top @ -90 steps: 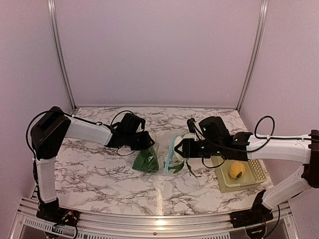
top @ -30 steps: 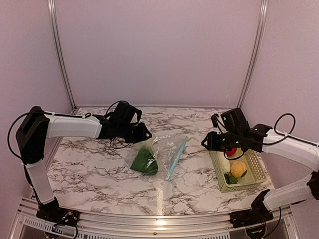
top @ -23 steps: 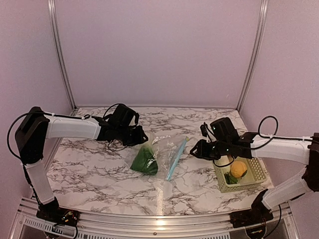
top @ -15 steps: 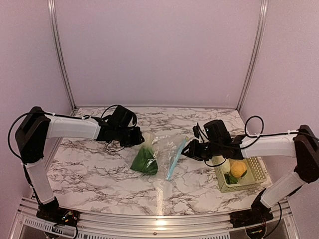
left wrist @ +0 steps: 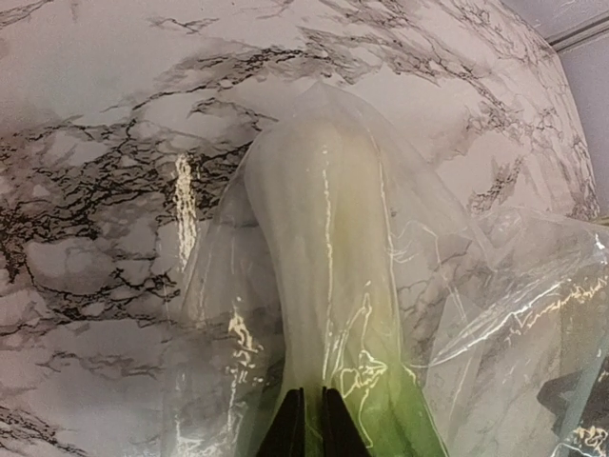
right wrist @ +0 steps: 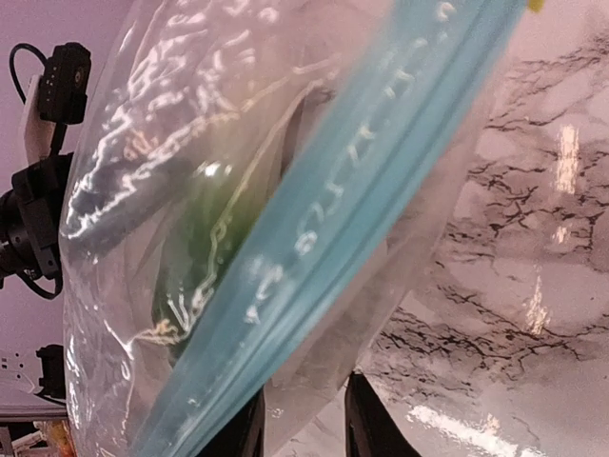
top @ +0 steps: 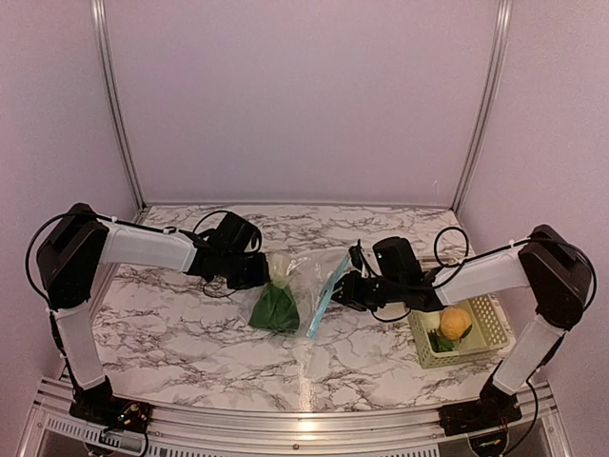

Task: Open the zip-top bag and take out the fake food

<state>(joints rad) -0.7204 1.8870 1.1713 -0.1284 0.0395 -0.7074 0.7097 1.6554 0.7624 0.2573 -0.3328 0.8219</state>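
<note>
Over the middle of the marble table (top: 162, 333), your zip-top bag (top: 303, 286) sat crumpled between the two arms. Its light blue zipper strip (top: 326, 286) slanted along the right-hand edge.

And your left gripper (left wrist: 306, 430) had hold of it. The two fingers were pressed together on the clear film at the bag's far-left corner, and the plastic bulged just beyond them.

Inside the bag was the green leafy vegetable (top: 276, 308). Its white stem (left wrist: 324, 248) pointed up toward that left gripper, and its leaves were down on the near side.

Your right gripper (right wrist: 304, 424) was right at the zipper side with its fingers apart. Film and blue strip filled its wrist view. Whether either finger touched the plastic, you couldn't tell from there.

Off to the right, well clear of the bag, stood the pale lattice basket (top: 490, 319). It held the yellow-orange round fruit (top: 454, 324). You had a white oblong piece (top: 428, 319) just left of the fruit and a bit of green leaf (top: 443, 340) on its near side. The right forearm stretched across the basket's far-left corner and covered part of it.
</note>
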